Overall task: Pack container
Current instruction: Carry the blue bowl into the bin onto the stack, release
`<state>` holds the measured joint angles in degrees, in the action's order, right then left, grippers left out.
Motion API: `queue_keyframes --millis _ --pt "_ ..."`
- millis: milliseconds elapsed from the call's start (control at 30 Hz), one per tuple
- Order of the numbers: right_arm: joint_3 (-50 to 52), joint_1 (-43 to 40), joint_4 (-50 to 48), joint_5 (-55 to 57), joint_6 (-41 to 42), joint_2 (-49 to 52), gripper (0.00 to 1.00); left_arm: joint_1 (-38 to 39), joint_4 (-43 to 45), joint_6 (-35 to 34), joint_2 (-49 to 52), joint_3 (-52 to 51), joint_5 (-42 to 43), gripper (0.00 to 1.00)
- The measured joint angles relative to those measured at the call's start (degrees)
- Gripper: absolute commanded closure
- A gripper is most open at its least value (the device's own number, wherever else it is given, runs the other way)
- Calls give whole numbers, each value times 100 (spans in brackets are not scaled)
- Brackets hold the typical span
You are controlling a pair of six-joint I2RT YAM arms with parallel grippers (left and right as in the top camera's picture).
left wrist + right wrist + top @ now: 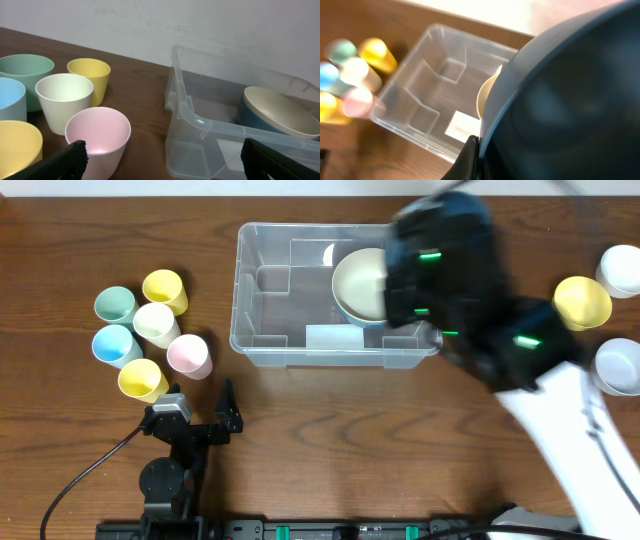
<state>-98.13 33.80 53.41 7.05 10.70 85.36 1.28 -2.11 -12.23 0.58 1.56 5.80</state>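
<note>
1. We see the left gripper (162, 154) wide open and empty.
2. The right gripper (471, 150) is closed above the container's (246, 290) 3 o'clock end.
3. The container sits on the tabletop (330, 430) toward 12 o'clock.

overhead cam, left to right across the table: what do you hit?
Cluster of six cups → container → cream bowl in its right half → yellow cup → two pale cups at the right edge. The right arm overlaps the container's right end, so it is left out of the order.
</note>
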Motion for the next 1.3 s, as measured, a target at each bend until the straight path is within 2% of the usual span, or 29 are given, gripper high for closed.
queue_keyframes --millis 100,300,600,633,700,767,833,1033,1300 --pt "7 297 -179 498 -96 702 99 0 0 2 0 0 0 2" --pt "46 339 -527 933 -223 1941 99 2 0 0 0 0 2 2" --pt "48 315 -850 966 -334 2719 99 0 0 0 0 0 2 2" --pt "48 313 -896 966 -350 2776 96 2 0 2 0 0 2 2" --pt "48 313 -1003 964 -345 2905 76 2 0 2 0 0 2 2" --pt "48 310 -1084 973 -415 3016 45 2 0 2 0 0 2 2" --pt "48 310 -1121 970 -459 3060 38 2 0 0 0 0 2 2" --pt "-151 306 -682 990 -597 3069 36 2 0 0 2 0 0 2" --pt "-1637 -61 551 1084 -557 2632 35 0 0 0 0 0 2 2"
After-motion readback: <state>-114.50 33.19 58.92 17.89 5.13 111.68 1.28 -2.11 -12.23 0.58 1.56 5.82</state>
